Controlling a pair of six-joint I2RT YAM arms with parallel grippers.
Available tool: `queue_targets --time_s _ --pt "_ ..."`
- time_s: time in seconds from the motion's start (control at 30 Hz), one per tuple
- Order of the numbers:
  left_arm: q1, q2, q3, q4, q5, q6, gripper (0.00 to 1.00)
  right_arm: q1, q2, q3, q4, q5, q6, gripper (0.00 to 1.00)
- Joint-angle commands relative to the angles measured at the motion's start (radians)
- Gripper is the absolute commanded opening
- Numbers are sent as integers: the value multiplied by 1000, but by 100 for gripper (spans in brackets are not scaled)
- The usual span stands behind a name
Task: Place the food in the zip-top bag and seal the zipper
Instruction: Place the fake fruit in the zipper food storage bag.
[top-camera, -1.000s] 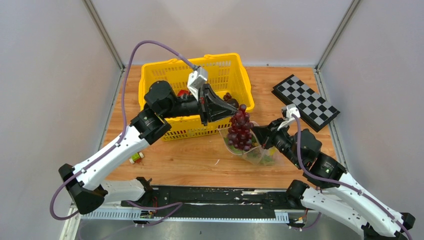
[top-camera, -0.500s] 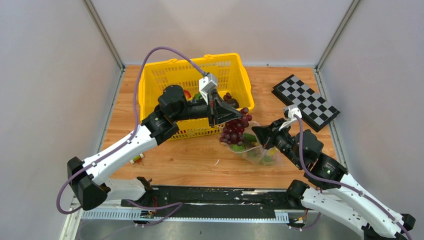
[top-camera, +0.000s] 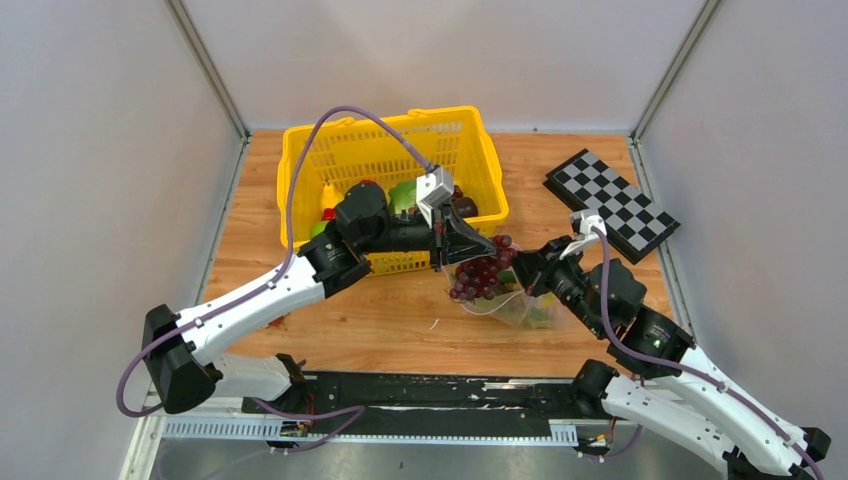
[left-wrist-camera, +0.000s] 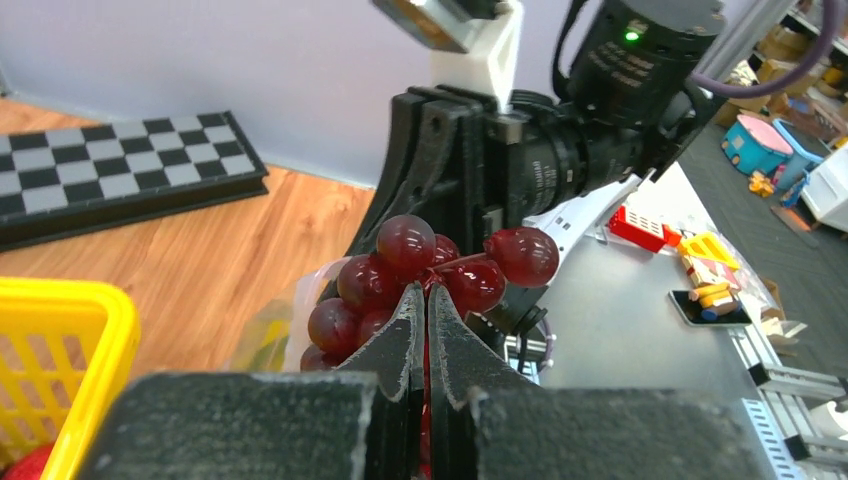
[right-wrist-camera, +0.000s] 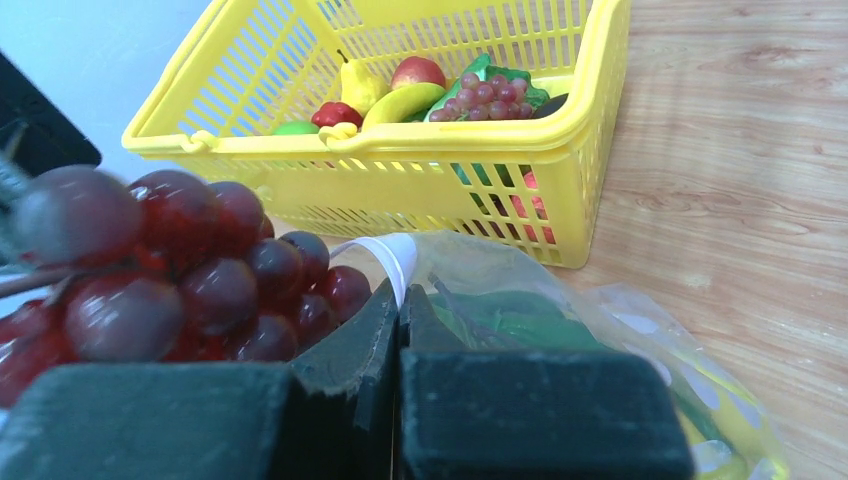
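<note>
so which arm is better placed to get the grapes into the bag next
Left. The left gripper is shut on the grapes, which sit at the mouth of the zip-top bag. The right gripper pinches the bag's edge, apparently holding it open, so it is occupied.

Yellow basket (top-camera: 370, 152), checkerboard (top-camera: 611, 205) — both on wood table (top-camera: 530, 160).

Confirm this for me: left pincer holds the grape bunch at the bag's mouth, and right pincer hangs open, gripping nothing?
Not quite. The right pincer is shut on the rim of the zip-top bag, as the right wrist view shows. The left pincer does hold the grapes at the bag's mouth.
</note>
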Motion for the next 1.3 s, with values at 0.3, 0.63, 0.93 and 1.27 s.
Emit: queue_targets --time_s 0.3,0.63,0.93,1.27 --pt "-41 13 -63 310 -52 54 0 -1 -39 -12 82 44 86 1" --pt "-48 13 -194 265 -37 83 1 -2 -24 9 74 27 78 1" --pt "-52 -10 -96 -122 -20 263 59 -3 -27 14 67 44 76 1" --pt "-55 -84 -72 -331 -176 342 77 -1 -15 24 66 49 72 1"
